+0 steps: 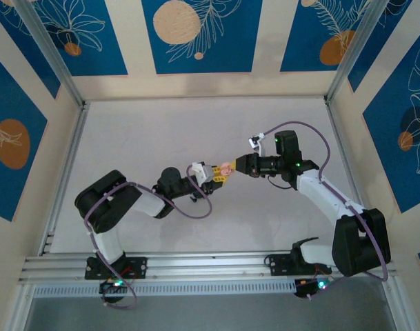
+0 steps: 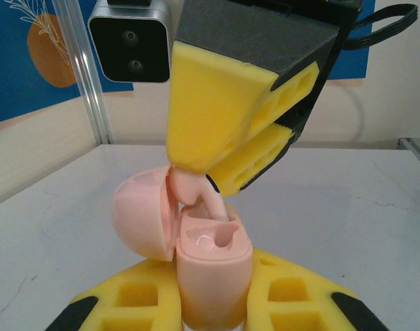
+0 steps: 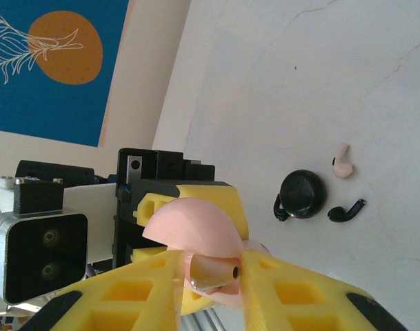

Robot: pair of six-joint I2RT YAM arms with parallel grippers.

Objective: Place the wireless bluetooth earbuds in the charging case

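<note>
Earbud (image 2: 190, 191), pale pink, over open case (image 2: 213, 269)

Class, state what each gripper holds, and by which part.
Left gripper clamps the open pink case by its lower body; right gripper pinches a pink earbud by its upper part.

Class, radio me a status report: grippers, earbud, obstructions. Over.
Left gripper shut on open pink case. Right gripper holds pink earbud at its socket. Black case lies aside.

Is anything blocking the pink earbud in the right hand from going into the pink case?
Nothing visible. The right hand holds the pink earbud right at the open pink case, whose lid is swung aside.
</note>
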